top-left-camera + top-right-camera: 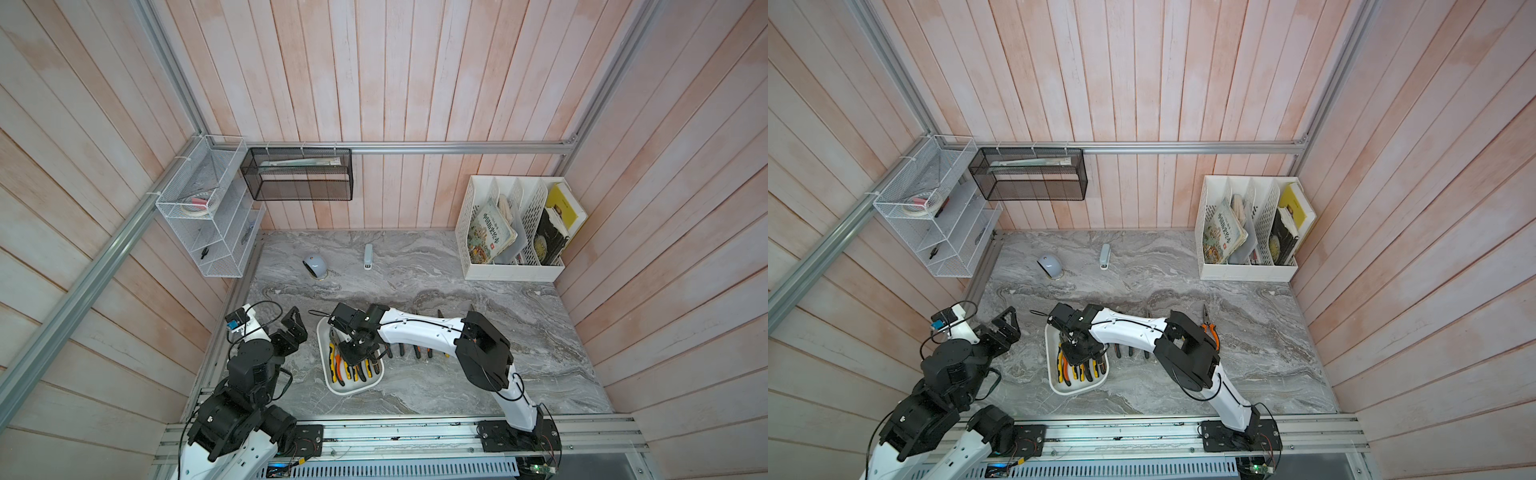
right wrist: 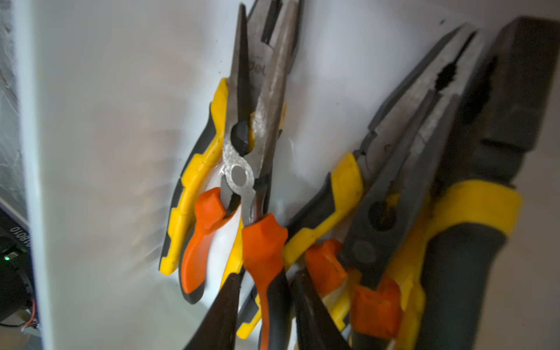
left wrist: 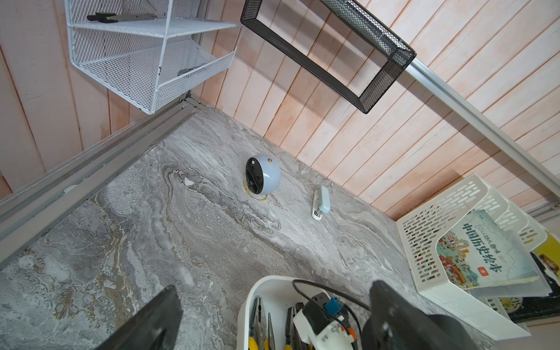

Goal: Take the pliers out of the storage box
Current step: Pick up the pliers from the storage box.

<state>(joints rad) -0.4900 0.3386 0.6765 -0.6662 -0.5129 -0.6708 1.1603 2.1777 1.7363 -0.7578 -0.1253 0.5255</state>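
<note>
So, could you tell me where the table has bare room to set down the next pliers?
Widest free patch: the right part of the table, between the laid-out pliers and the wall, in front of the file rack. Also free: the band between the stapler and the box. Crowded: inside the box and just beside it, under the right arm.

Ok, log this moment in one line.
left claw: open, beside box | right claw: astride orange pliers handle in box | other pliers: some on table, several still in box
</note>
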